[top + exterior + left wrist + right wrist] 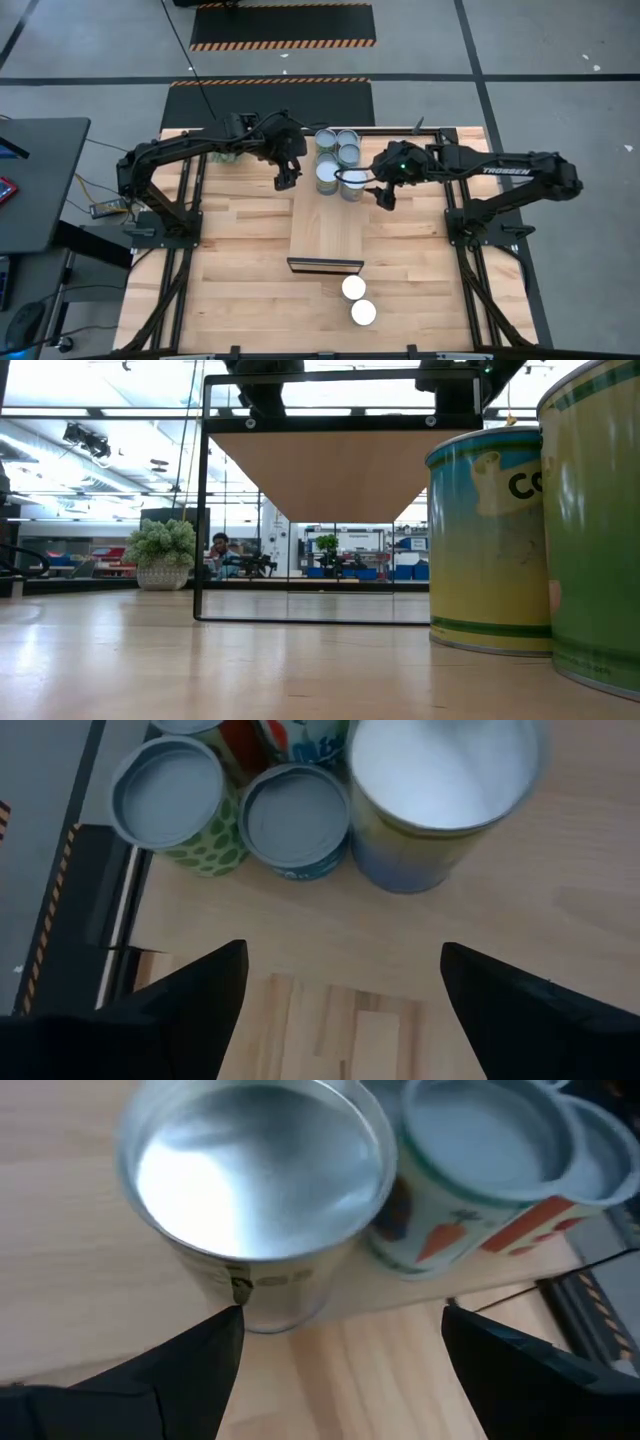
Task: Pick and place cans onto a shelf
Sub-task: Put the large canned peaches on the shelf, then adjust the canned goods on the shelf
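Shiny metal cans (262,1190), matt wood shelf (325,228), perhaps unvarnished

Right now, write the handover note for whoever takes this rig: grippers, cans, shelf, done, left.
Left gripper: open, empty, at the shelf's left edge beside the can cluster.
Right gripper: open, empty, just right of the nearest shelf can; no grasp yet.
Cans: six cans grouped at the shelf's far end; two white-topped cans on the tabletop in front of the shelf.
Done: six appear placed.
Left: the two tabletop cans.
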### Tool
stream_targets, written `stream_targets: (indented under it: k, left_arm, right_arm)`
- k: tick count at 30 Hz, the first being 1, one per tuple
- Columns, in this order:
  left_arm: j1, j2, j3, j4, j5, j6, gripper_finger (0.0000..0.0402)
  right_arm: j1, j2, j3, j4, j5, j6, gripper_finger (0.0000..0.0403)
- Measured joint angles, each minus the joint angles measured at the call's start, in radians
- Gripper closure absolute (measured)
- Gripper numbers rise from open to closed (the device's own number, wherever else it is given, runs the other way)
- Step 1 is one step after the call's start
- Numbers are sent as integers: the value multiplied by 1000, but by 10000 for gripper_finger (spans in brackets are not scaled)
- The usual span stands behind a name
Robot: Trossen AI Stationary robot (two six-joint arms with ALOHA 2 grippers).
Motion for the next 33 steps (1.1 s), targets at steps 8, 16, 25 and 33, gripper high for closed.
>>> stream_targets:
  k: [8, 16, 25, 33]
  left_arm:
    - [-50, 0, 0, 0, 112, 43, 65]
    - [-96, 0, 0, -3, 107, 48, 65]
    - [-114, 0, 0, -8, 109, 11, 65]
    - [-77, 24, -3, -14, 19, 53, 65]
  right_arm:
    - [-46, 20, 0, 73, 12, -7, 55]
    - [-44, 15, 0, 69, 5, -4, 55]
    - [13, 15, 0, 70, 8, 33, 55]
    - [27, 19, 0, 67, 65, 76, 55]
